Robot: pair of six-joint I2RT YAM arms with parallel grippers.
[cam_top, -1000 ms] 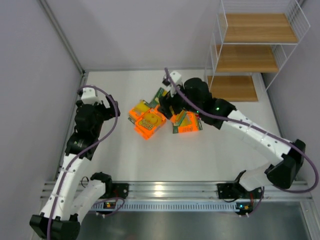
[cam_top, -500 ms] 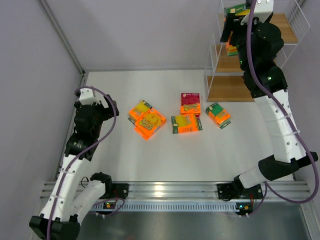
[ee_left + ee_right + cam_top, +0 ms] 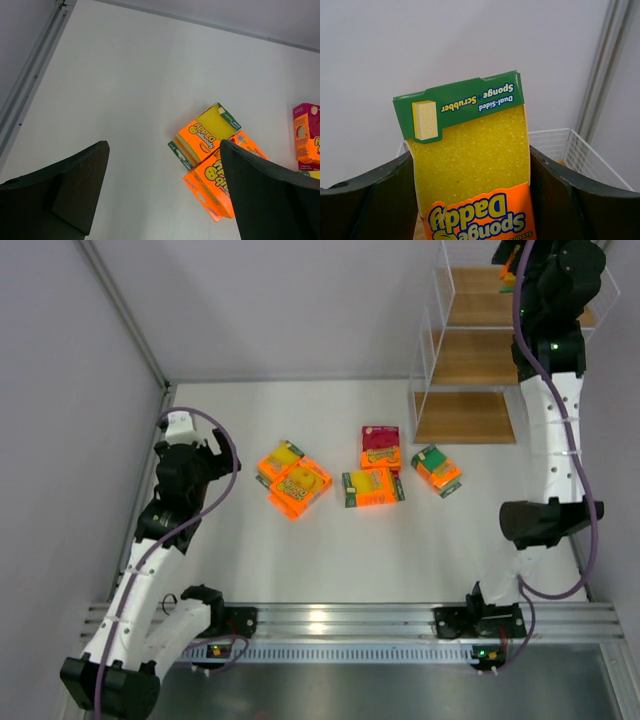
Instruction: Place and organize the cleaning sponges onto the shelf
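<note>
left gripper (image 3: 162, 197) hovers empty, fingers wide apart, an orange sponge daddy pair (image 3: 215, 150) at its 4 o'clock. five loose packs (image 3: 373, 486) wait on the table (image 3: 300, 570). right gripper (image 3: 470, 210) is clamped on a green-topped sponge daddy pack (image 3: 470, 160), raised over the shelf (image 3: 495, 360) at 1 o'clock, likely bound for its top board.

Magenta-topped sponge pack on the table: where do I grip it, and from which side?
Across its long side edges, from straight above. The magenta-topped rectangular plastic-wrapped pack lies flat with both long sides free; the orange rectangular pack crowds its near end.
</note>
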